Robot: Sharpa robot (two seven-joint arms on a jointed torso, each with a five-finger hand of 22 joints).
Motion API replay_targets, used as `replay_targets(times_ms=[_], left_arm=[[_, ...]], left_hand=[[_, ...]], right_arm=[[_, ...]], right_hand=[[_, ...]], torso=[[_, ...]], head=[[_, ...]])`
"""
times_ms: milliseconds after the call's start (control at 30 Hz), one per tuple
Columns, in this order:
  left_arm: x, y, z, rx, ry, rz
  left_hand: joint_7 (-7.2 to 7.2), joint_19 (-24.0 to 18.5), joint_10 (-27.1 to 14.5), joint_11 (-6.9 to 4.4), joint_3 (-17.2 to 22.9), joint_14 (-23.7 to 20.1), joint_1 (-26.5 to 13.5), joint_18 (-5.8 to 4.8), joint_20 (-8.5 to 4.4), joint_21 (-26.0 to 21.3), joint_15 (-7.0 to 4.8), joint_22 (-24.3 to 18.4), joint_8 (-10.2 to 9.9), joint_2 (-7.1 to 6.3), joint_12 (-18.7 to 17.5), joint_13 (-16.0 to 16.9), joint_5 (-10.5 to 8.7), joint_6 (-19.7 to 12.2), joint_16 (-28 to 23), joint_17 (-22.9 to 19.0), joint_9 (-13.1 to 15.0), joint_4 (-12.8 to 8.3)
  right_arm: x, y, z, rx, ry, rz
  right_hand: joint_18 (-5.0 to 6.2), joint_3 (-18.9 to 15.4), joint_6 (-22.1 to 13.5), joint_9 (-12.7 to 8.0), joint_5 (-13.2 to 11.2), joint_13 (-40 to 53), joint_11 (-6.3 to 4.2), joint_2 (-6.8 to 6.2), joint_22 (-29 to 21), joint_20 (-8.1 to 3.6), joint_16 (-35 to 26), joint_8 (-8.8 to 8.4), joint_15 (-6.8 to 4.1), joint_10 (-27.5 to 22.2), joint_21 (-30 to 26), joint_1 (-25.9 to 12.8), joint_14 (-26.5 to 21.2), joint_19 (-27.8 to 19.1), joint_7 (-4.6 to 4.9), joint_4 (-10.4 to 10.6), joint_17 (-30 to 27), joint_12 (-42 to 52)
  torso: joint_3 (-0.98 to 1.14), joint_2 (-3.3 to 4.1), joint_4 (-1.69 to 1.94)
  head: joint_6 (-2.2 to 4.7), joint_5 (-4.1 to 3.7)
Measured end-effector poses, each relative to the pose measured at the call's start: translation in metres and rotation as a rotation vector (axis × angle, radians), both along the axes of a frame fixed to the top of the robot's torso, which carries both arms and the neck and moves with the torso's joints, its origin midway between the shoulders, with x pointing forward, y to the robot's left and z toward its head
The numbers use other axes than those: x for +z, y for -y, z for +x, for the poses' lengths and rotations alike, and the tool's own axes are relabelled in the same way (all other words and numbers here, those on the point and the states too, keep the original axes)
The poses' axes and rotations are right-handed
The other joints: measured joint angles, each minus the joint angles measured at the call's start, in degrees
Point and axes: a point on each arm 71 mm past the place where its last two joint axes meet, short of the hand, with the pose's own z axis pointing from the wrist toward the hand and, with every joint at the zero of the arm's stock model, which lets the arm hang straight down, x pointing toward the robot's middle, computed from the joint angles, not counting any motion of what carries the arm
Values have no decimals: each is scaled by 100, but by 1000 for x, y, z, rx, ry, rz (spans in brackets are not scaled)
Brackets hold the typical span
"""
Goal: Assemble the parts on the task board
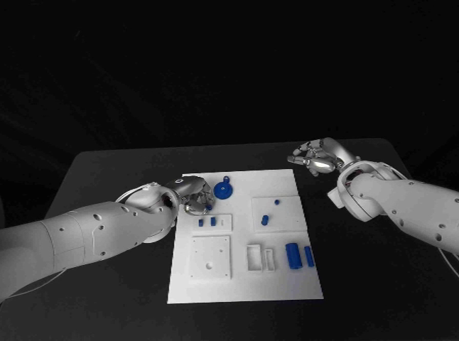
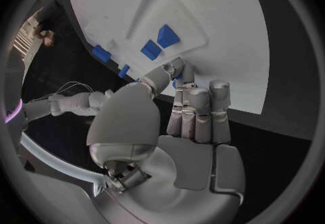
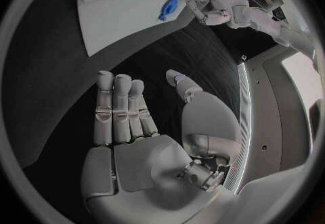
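Where the head view blurs, left hand (image 2: 183, 110) seemingly pinching blue part (image 2: 177, 78)

In your head view the left hand (image 1: 192, 195) covers the task board's (image 1: 245, 284) left edge at frame centre-left, so you cannot tell whether its fingertips hold anything. The small blue parts (image 1: 292, 255) toward the lower right are too small to make out their shapes. Both arms are cut off by the frame's edges
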Motion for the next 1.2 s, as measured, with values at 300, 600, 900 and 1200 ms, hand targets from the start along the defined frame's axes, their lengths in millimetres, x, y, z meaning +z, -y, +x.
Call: replay_targets(times_ms=[300,600,900,1200], left_arm=[[-1,-2,-1,2,-3,-6],[-4,-6,-2,14,-19,4],[-4,-9,-1,21,-21,6],[-3,-17,1,42,-18,6]], left_hand=[[280,-17,-114,74,86,-46,174,-1,4,0,46,8,-272,-142,-25,-12,-61,-280,0,-24,-139,2],[317,-96,-399,174,85,-156,367,-24,7,-39,152,8,-541,-324,-213,-39,-108,-875,-63,-75,-284,-30],[319,-96,-450,124,85,-174,473,-18,7,-67,238,7,-620,-430,-380,-40,-128,-1123,-86,-99,-345,-30],[317,-96,-451,122,84,-166,479,-9,8,-67,246,6,-620,-435,-405,-89,-128,-1143,-86,-99,-346,-29]], right_arm=[[0,0,0,0,0,0],[0,1,0,-2,0,-1],[0,1,0,-2,0,-1],[0,1,-1,1,0,-1]], right_hand=[[0,0,-3,0,0,0,0,0,5,0,0,0,1,1,0,0,0,0,-3,0,-1,25],[0,0,-4,-7,0,-7,23,0,4,0,-21,0,1,-19,0,0,-1,0,-5,0,-1,27],[0,0,-41,-21,0,-25,24,0,12,0,-49,0,2,-19,-33,0,-1,0,30,-32,-1,27],[-1,79,-81,-27,-43,-107,55,5,-13,1,-149,0,10,-50,-134,205,-10,-1,50,-303,-47,0]], torso=[[-4,0,3],[-2,0,2],[0,0,1],[0,-1,-4]], head=[[9,0],[7,0],[24,5],[43,1]])
